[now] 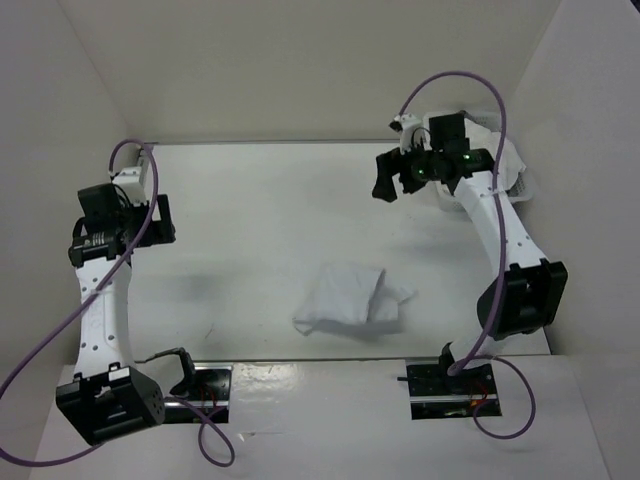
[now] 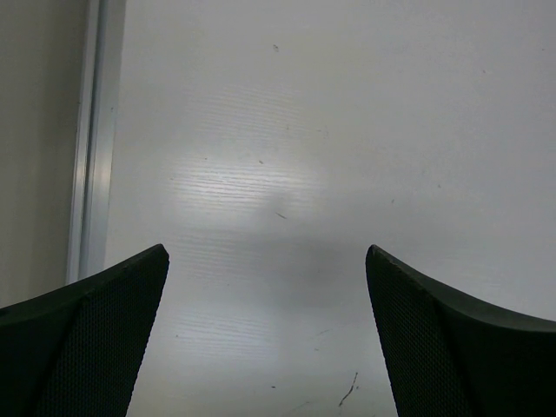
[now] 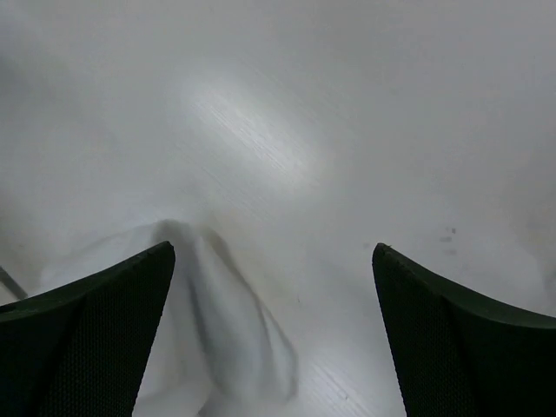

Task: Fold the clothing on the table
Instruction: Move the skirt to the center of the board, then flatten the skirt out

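Currently left claw and right claw gape wide, empty; clothing lies crumpled on the table, basket far right.

White arm links, black joint housings, purple cables; two green indicator lights; gripper fingers matte black, finely mesh-textured.

Left arm stands upright at my left side; left gripper jaws spread wide, nothing between them. Right arm reaches to the back, just right of centre; right gripper equally wide, gripping nothing.
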`<state>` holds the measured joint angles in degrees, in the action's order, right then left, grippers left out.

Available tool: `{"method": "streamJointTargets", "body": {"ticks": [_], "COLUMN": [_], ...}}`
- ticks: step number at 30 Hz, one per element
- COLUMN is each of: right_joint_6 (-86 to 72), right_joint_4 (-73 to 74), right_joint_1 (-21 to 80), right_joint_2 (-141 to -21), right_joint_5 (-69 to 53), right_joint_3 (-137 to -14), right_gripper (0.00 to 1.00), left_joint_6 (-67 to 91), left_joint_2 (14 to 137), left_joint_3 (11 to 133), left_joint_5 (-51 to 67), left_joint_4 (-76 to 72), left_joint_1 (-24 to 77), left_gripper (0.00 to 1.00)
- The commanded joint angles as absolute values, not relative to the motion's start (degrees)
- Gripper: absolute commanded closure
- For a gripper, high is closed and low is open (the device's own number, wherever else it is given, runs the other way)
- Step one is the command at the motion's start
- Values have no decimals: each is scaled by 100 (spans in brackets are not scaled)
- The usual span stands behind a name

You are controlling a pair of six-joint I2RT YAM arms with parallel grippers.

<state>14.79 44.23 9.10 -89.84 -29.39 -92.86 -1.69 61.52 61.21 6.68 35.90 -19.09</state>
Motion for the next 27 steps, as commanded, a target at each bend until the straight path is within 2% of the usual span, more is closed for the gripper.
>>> {"method": "streamJointTargets", "body": {"ticks": [1, 2, 5, 12, 17, 22, 27], "right_joint_6": [1389, 1336, 1397, 2442, 2777, 3049, 3155], "right_joint_4": [4131, 4131, 4306, 5220, 6011, 6187, 5687], "right_joint_1": [983, 984, 1379, 2907, 3944, 4148, 4148], "right_joint_2": [-9088, -9166, -9167, -8895, -9316, -9685, -9914], "right_joint_5": [-1945, -1499, -1275, -1626, -1696, -1627, -1372], "right_joint_3": [-8895, -8895, -8815, -8517, -8166, -7674, -7050], "right_gripper": [1, 1, 1, 1, 1, 6, 9], "left_joint_6": [-552, -606, -659, -896, -844, -958, -958], "left_joint_2": [5916, 5828, 5669, 5563, 5511, 5440, 5440], "left_joint_3": [6038, 5968, 5836, 5783, 5783, 5730, 5669], "left_joint_5": [1344, 1414, 1275, 1582, 1424, 1433, 1494], "left_joint_4": [3779, 3779, 3718, 3771, 3771, 3771, 3718], "left_joint_1": [-2013, -2013, -2013, -2013, -2013, -2013, -2013], "left_gripper": [0, 0, 0, 0, 0, 0, 0]}}
